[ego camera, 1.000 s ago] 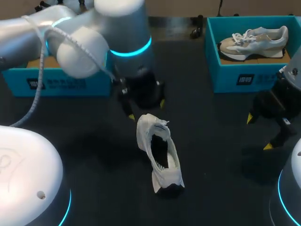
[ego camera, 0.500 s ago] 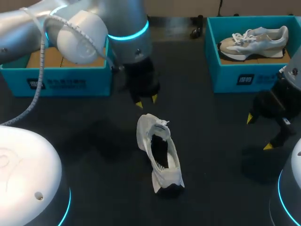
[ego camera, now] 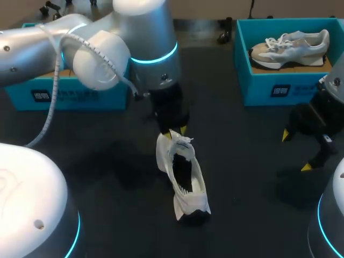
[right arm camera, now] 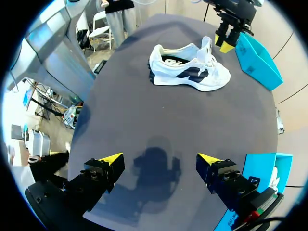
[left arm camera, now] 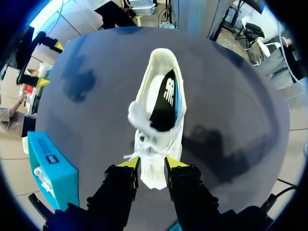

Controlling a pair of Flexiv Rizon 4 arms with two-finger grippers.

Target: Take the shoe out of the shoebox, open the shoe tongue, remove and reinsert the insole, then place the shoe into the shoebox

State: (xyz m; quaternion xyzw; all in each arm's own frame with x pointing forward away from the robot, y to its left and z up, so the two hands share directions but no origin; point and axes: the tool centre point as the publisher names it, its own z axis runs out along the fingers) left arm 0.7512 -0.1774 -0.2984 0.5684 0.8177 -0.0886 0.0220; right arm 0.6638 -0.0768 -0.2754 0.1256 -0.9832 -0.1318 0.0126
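Note:
A white shoe (ego camera: 183, 172) lies on the dark table near the middle, its opening up and a dark insole showing inside (left arm camera: 163, 103). My left gripper (ego camera: 176, 133) is at the shoe's toe end. In the left wrist view its fingers (left arm camera: 152, 166) hover over the white toe without touching it. From the right wrist view the shoe (right arm camera: 187, 72) lies far ahead. My right gripper (ego camera: 295, 151) hangs open over bare table at the right, nothing between its fingers (right arm camera: 159, 163). A teal shoebox (ego camera: 70, 94) with a cardboard-coloured inside stands at the back left.
A second teal box (ego camera: 290, 80) at the back right holds another white and beige shoe (ego camera: 290, 45). Bare table lies between the white shoe and my right gripper.
My left gripper has narrowed from wide open and come toward me to above the shoe's toe. The shoe and the right arm have not moved.

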